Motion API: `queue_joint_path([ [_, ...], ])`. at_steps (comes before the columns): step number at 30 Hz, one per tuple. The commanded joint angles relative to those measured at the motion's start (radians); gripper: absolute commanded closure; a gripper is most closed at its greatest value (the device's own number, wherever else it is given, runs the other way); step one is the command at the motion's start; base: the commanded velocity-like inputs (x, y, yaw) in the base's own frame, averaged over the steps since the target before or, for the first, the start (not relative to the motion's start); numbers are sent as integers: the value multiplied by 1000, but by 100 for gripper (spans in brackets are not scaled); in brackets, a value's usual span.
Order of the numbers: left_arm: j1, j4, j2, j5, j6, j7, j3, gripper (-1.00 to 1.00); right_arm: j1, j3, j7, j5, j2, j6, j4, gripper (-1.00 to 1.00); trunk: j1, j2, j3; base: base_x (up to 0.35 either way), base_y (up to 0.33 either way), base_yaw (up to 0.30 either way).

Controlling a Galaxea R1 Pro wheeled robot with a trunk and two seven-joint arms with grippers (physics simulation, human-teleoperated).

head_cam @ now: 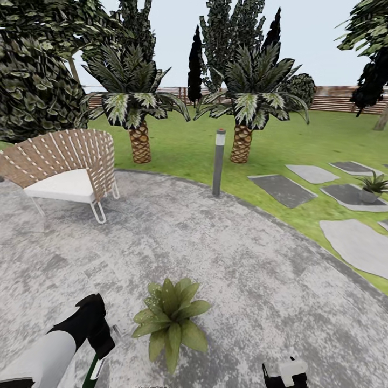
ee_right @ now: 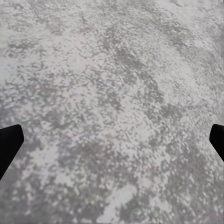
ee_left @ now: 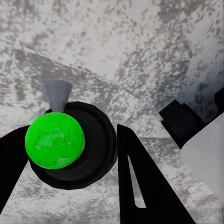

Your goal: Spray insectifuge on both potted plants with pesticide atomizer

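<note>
Now our left gripper (ee_left: pixel 70 186), jaws clamped on the slim dark-green spray bottle (head_cam: pixel 92 372), should aim at the near speckled-leaved potted plant (head_cam: pixel 170 318); right jaws apart.

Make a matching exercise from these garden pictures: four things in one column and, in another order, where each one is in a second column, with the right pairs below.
Things
1. near potted plant
2. far potted plant
3. wicker chair
4. pesticide atomizer

Places
A. on a stepping stone in the lawn
B. in the left gripper
C. on the patio just ahead of the robot
D. at the patio's left edge

Pairs: 1-C, 2-A, 3-D, 4-B
</note>
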Motion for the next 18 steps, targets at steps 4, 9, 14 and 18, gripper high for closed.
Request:
queue_joint_path([
  [4, 0, -1, -1, -4, 11, -5, 6, 100, -1, -4, -7, 11, 0, -2, 1, -100, 0, 0, -1, 0, 0, 275],
  [9, 1, -14, -1, -6, 11, -5, 6, 100, -1, -4, -7, 11, 0, -2, 1, -100, 0, 0, -1, 68, -58, 90],
  [14, 1, -17, -1, -5, 11, -5, 6, 100, -1, -4, -7, 11, 0, -2, 0, -100, 0, 0, -1, 60, -212, 5],
  [18, 2, -17, -1, -6, 11, -2, 6, 100, -1, -5, -7, 11, -1, -2, 0, -100, 0, 0, -1, -81, -256, 0],
])
